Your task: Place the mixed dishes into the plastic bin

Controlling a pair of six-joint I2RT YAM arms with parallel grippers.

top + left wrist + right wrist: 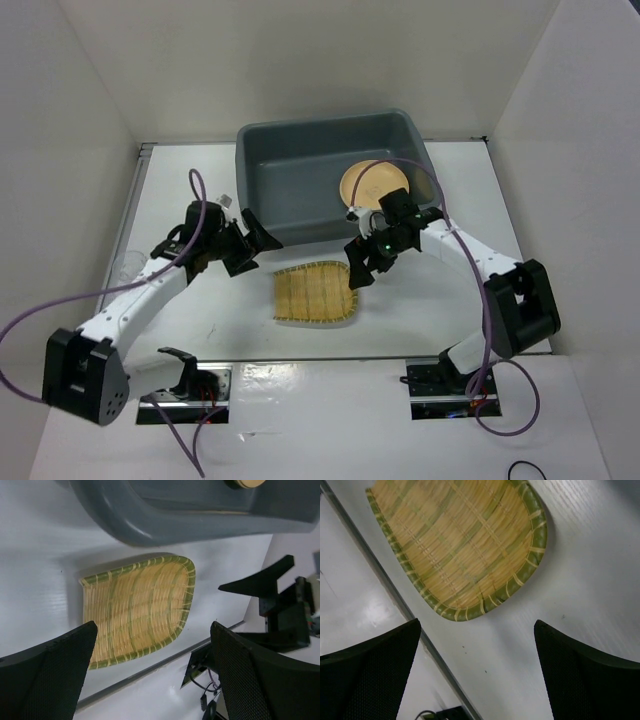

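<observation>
The yellow woven bamboo tray with a green-edged rim (315,293) lies flat on the white table (420,310), outside the large dark grey rectangular plastic bin (290,170) and just in front of its near wall. A round tan-orange shallow plate (372,184) already sits inside the bin, in its right half and close to the near wall.

The left hand (255,248) hangs above the table just left of the tray's far left corner, beside the bin's near left corner. Its two black fingers (50,672) are spread as wide as they go and there is nothing between them. From its wrist camera the tray (137,610) lies beyond the fingertips, with the rounded wall of the bin (190,515) past that, and the right arm's black fingers show off to the right of that view.

The right hand (358,265) is over the tray's far right corner, in front of the bin's near wall. Its fingers (375,665) are also fully parted and holding nothing. In its wrist camera the tray (460,545) fills the upper part of the picture, ahead of the fingertips rather than between them, and only bare table shows in the gap. Neither hand touches the tray.
</observation>
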